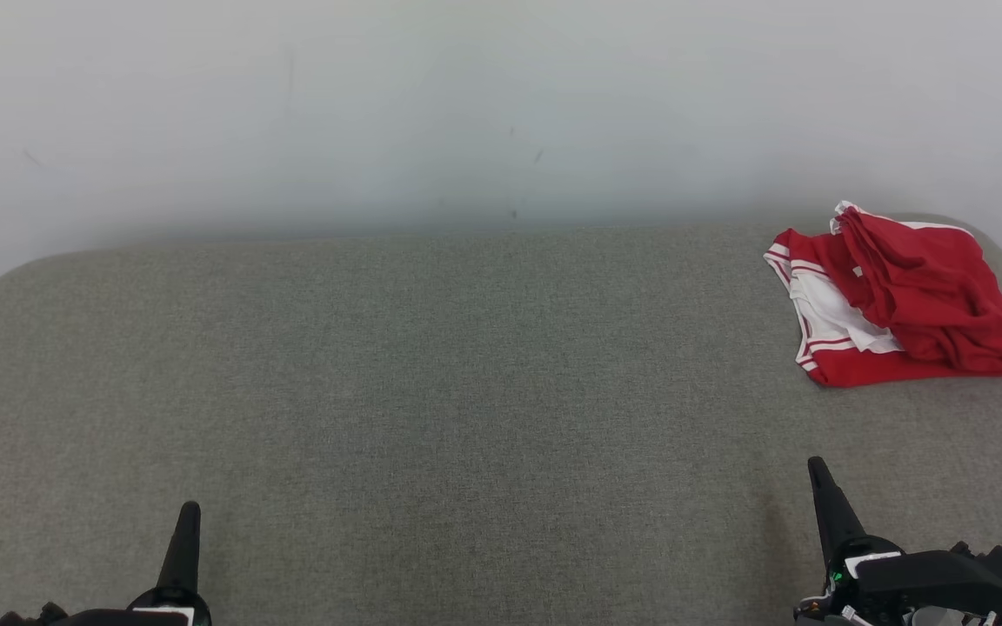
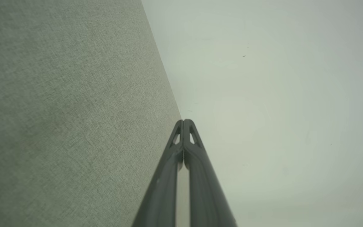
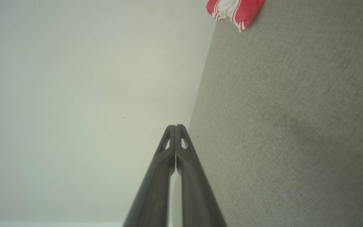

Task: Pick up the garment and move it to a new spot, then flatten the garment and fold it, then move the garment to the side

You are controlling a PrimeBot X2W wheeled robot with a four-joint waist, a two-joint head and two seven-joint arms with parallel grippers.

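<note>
Grippers at near edge: left gripper [image 1: 190,513] and right gripper [image 1: 817,469] both closed, empty, above grey fabric-covered worktop [image 1: 466,391]. Far right corner holds crumpled red-and-white cloth garment [image 1: 901,296]; likely light, floppy, so pinch a raised top fold.

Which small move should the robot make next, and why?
Probably open the right gripper and reach forward to the red garment: it lies bunched at the far right of the grey surface, nearest that gripper, which is shut and empty.
</note>
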